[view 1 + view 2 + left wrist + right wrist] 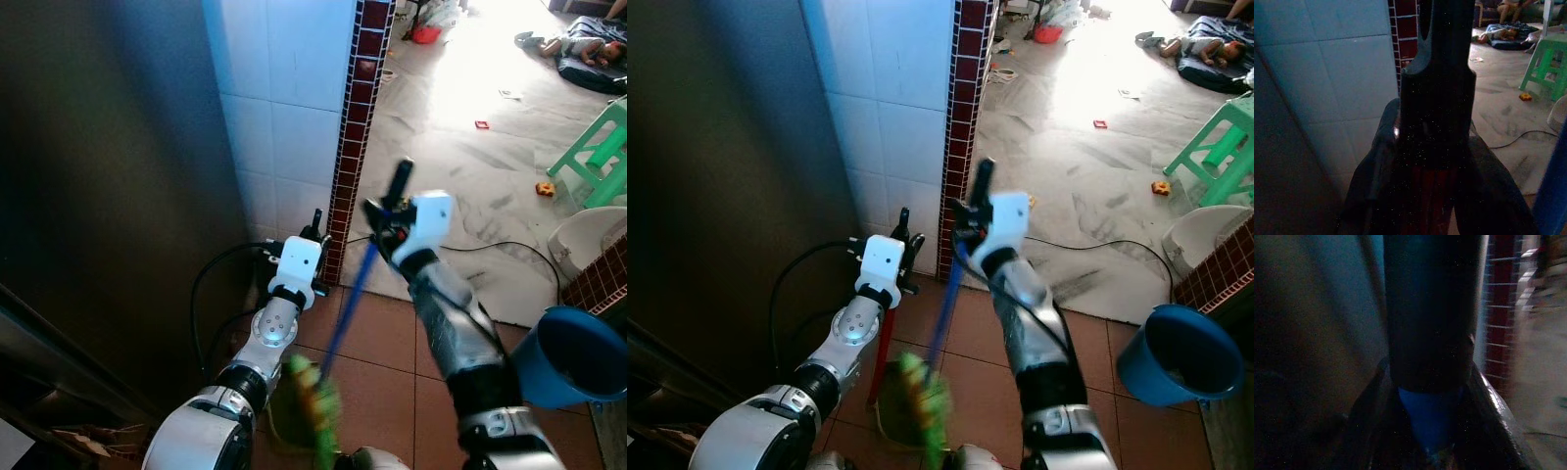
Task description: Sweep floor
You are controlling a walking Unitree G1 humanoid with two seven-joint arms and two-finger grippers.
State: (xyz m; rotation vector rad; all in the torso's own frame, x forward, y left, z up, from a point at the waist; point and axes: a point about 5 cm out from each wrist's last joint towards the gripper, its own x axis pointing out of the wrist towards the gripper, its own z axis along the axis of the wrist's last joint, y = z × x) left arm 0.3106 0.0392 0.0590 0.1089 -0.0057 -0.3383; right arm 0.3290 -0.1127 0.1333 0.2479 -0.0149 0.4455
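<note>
Looks like the sweep is underway: right gripper is clamped on the blue broom handle, green bristles near the robot. Left gripper is clamped on a red dustpan handle. Next, drag the bristles toward the dustpan.

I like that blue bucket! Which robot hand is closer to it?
Right. The right gripper, holding the blue broom handle, is nearer the blue bucket; the left gripper is farther, by the tiled wall.

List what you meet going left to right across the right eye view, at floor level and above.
Dark panel → white tiled wall → left tool → right tool → blue bucket → green stool.
</note>
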